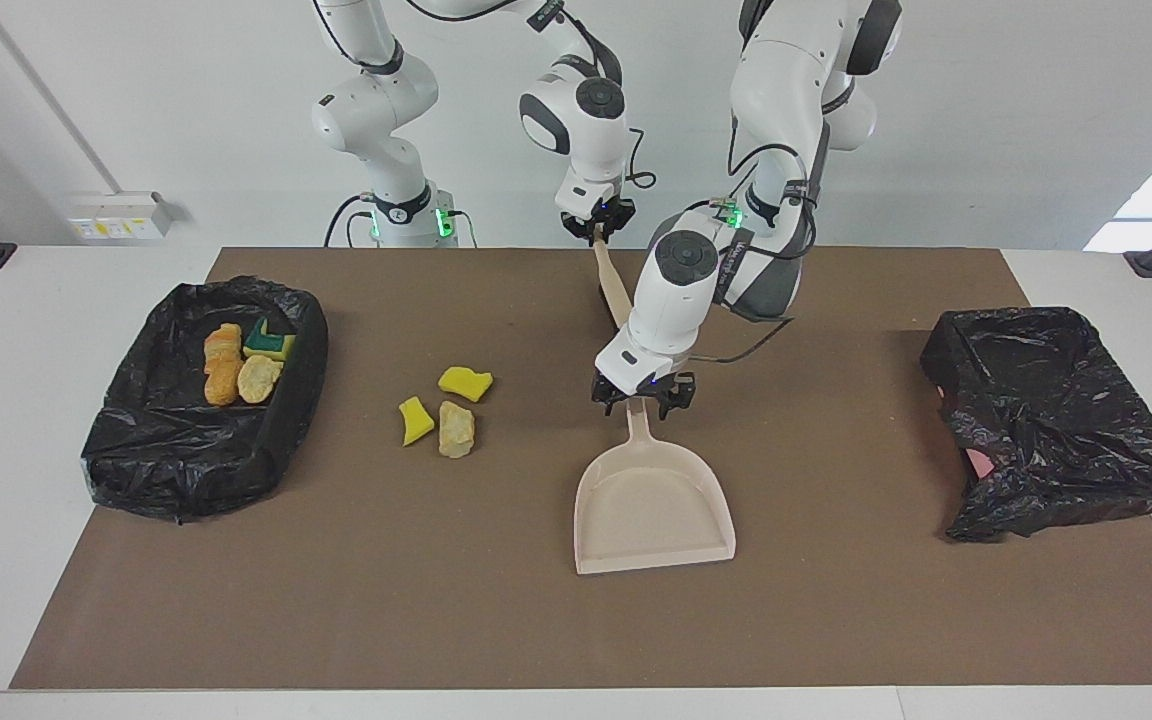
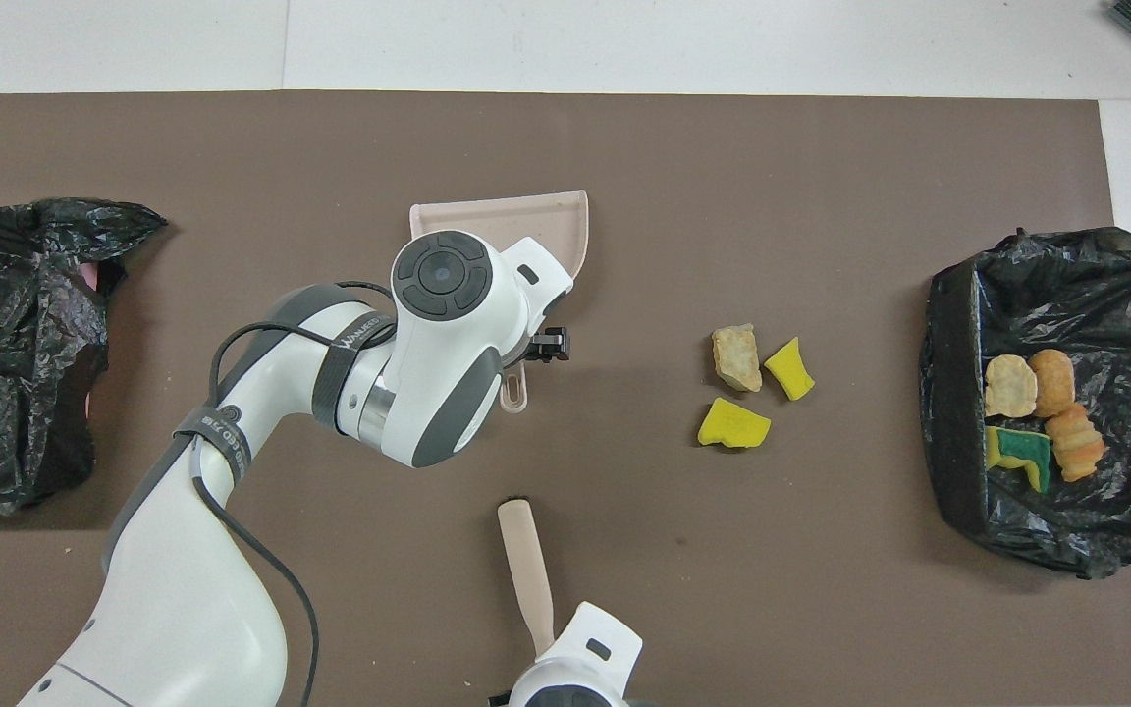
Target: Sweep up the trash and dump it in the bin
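Two arms take up sweeping tools while loose trash lies mid-mat.

The left gripper sits over the handle of the beige dustpan, fingers apart either side of it; the pan lies flat at the middle of the brown mat, mouth toward the mat's edge farthest from the robots. The right gripper, fingers clamped on the brush handle, hangs over the robots' edge of the mat. Three scraps lie between the dustpan and the black-lined bin at the right arm's end, which holds four more scraps. A second black-bagged bin sits at the left arm's end.
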Controlling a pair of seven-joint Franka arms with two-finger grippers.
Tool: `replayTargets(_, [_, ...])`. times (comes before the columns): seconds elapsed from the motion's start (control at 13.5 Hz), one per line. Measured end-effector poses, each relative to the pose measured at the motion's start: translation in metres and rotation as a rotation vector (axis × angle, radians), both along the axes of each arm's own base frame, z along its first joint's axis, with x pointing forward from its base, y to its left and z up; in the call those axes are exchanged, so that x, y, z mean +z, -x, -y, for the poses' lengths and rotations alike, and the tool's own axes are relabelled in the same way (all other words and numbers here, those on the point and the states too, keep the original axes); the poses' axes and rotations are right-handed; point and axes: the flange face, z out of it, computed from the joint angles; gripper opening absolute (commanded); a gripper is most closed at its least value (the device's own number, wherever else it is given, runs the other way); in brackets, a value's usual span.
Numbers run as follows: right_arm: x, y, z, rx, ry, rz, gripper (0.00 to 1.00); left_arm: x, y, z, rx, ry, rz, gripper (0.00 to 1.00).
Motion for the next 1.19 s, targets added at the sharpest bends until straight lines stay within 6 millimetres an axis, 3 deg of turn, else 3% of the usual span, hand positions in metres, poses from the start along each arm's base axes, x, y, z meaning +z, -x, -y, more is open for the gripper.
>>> replayTargets(0.07, [0.013, -0.009, 0.009, -0.013, -0.004, 0.004, 0.0, 0.0, 0.001, 0.0, -0.002, -0.005, -0.005, 0.57])
replayTargets(0.3, [0.049, -0.029, 0.042, -0.033, 0.0, 0.012, 0.0, 0.003, 0.003, 0.001, -0.015, -0.027, -0.014, 0.55])
replayTargets(0.37, [0.058, -0.03, 0.052, -0.035, 0.019, 0.013, 0.0, 0.005, 0.003, 0.003, -0.015, -0.027, -0.01, 0.42])
replayTargets(0.44, [0.067, -0.032, 0.064, -0.038, 0.045, 0.02, 0.0, 0.008, 0.003, 0.005, -0.013, -0.027, -0.007, 0.37])
replayTargets(0.52, [0.076, -0.038, 0.078, -0.052, 0.064, 0.03, 0.0, 0.009, 0.003, 0.006, -0.012, -0.027, -0.005, 0.24])
replayTargets(0.59, [0.087, -0.049, 0.097, -0.079, 0.073, 0.044, 0.0, 0.011, 0.003, 0.007, -0.014, -0.029, -0.002, 0.0])
replayTargets(0.74, [0.11, -0.077, 0.15, -0.126, 0.076, 0.059, 0.0, 0.011, 0.005, 0.009, -0.02, -0.035, 0.001, 0.0])
replayTargets(0.96, [0.131, -0.118, 0.245, -0.138, 0.127, 0.061, 0.0, 0.011, 0.005, 0.009, -0.022, -0.037, 0.0, 0.0])
replayTargets(1.19, [0.117, -0.154, 0.343, -0.106, 0.151, 0.043, 0.0, 0.02, -0.001, -0.001, -0.071, -0.043, 0.008, 0.0])
